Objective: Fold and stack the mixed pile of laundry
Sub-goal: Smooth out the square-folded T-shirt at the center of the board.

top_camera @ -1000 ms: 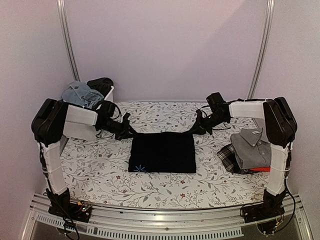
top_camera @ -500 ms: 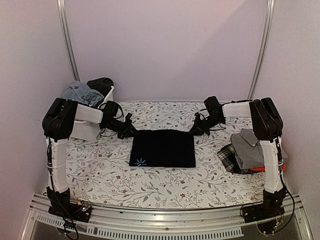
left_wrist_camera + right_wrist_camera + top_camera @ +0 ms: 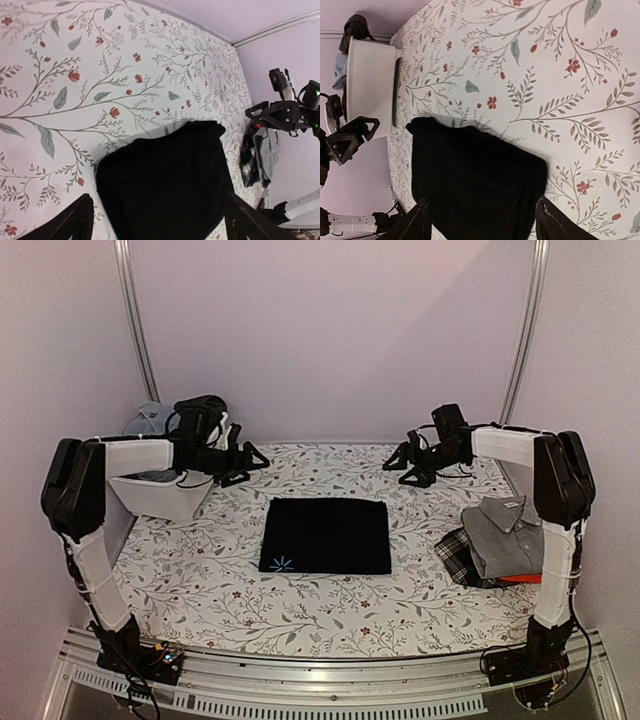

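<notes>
White rectangular plastic tub point(image 3: 165, 498) at your far left holds blue denim cloth point(image 3: 142, 420). Right of it your left tool point(image 3: 248, 462) hangs wide apart, empty. Folded black garment point(image 3: 326, 536) lies flat at the centre of the floral worktop point(image 3: 200, 580). Your right tool point(image 3: 403, 464) is spread too, gripping nothing. Grey collared shirt point(image 3: 505, 535) tops black-and-white plaid cloth point(image 3: 455, 555) at the right edge

The grey shirt point(image 3: 505, 530) hides most of the plaid cloth point(image 3: 455, 558) and all but a sliver of the red shirt point(image 3: 520, 579); both wrist views crop the black garment point(image 3: 165, 185).
</notes>
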`<state>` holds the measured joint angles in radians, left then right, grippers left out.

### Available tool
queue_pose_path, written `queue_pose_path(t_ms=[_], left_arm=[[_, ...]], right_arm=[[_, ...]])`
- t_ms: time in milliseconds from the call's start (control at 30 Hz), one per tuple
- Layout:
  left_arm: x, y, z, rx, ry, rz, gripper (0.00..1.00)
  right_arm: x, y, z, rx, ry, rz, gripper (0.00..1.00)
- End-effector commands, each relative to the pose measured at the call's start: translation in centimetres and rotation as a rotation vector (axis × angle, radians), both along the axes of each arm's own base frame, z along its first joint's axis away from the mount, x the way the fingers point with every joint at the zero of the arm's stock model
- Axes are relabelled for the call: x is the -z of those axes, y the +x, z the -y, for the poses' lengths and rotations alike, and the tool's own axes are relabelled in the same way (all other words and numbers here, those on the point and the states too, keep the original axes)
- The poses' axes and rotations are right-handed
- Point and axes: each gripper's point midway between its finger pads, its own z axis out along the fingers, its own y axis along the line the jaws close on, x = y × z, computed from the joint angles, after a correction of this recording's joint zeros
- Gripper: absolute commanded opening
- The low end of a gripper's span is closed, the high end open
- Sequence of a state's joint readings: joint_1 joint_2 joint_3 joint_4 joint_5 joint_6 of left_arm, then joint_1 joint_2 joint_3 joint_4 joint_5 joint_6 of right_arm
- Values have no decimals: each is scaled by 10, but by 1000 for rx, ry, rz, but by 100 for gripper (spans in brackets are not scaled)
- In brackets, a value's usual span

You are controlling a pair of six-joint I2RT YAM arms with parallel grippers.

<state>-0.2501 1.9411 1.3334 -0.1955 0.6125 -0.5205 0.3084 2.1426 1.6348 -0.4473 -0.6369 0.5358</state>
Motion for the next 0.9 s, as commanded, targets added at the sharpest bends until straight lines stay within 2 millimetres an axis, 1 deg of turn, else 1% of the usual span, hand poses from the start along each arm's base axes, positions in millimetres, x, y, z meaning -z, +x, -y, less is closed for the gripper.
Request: queue_pose_path(t_ms=[0,33,67,133,200,233,267,300,333,367,400,433,467,500,533,600,667,700,767,800,867], left_arm=[[-50,-15,14,88,0,187,92],[-49,-24,25,125,-3,191,93],[-46,-32,37,162,-6,192,94],[-35,-42,62,223,-9,182,95],[-25,-47,85,269,-27,172,96],[-21,-46,95,277,-39,163,96],[-10,-45,103,290,-54,141,97],[-5,-41,110,294,-69,134,97],[2,-38,116,298,-78,118,98],[7,-34,121,301,-84,107,99],[10,-27,127,299,-93,121,99],[13,-21,131,296,-99,126,100],[21,-15,133,293,-101,116,100],[28,-10,135,284,-97,104,100],[36,-4,134,272,-93,94,100],[49,7,129,243,-97,74,100],[63,19,115,198,-98,54,100],[69,24,108,178,-101,39,100],[76,34,90,128,-131,11,100],[75,37,81,108,-149,8,100],[63,42,70,94,-167,31,100]], right_arm=[[-73,-32,-15,-120,106,161,71],[-77,-44,-24,-156,137,163,71],[-76,-55,-35,-190,161,161,70],[-79,-72,-63,-259,226,157,70],[-71,-79,-88,-315,278,135,70],[-71,-81,-100,-341,305,141,70],[-62,-80,-109,-352,321,122,70],[-60,-78,-117,-364,348,113,70],[-51,-76,-123,-378,367,97,69],[-47,-72,-128,-380,381,85,69],[-29,-68,-131,-377,382,51,69],[-18,-63,-134,-375,382,30,69],[-12,-58,-136,-374,383,26,69],[2,-51,-138,-368,379,10,68],[12,-44,-135,-353,371,5,67],[44,-31,-124,-302,342,-25,67],[64,-17,-107,-241,320,-42,66],[71,-13,-100,-218,314,-49,65],[76,-5,-88,-180,308,-59,65],[74,-3,-85,-174,310,-58,65],[59,-1,-82,-176,325,-46,66]])
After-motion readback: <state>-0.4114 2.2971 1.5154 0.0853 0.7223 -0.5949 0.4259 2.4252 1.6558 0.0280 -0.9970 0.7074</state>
